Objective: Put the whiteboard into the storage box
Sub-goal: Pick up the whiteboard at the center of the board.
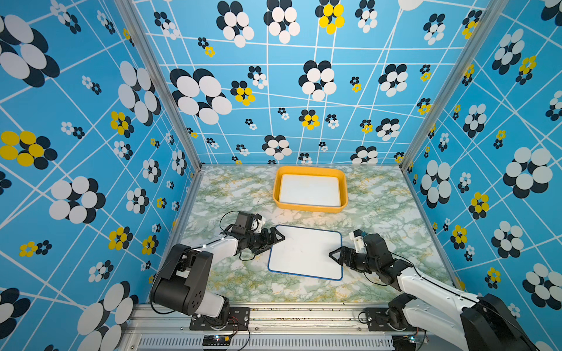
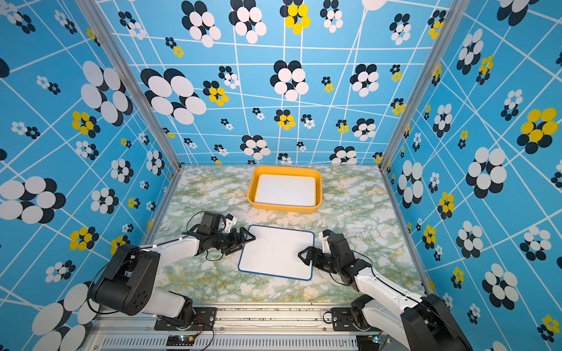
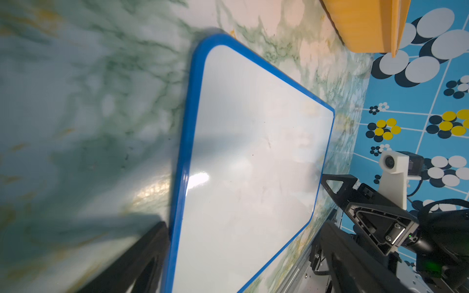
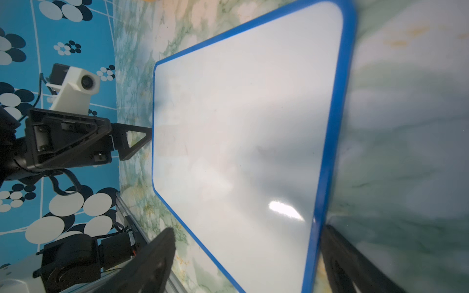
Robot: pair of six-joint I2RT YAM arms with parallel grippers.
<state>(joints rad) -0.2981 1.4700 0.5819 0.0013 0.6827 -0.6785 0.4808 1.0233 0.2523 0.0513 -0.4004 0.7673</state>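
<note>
Both top views show the left gripper (image 1: pixel 275 243) with its fingers spread wide at the left edge of the white rectangular whiteboard with the blue rim (image 1: pixel 305 252). The board lies flat on the green-veined marble table (image 1: pixel 228 188), near the shallow orange-yellow plastic storage box (image 1: pixel 310 209) behind it. The right gripper (image 1: pixel 334 256) stands just as wide at the right edge. Both should probably close on the rim together, then lift level to clear the box wall. Whether any finger touches the board is unclear, as the wrist views blur them. A second white board (image 1: pixel 310 190) already lies in the box.
</note>
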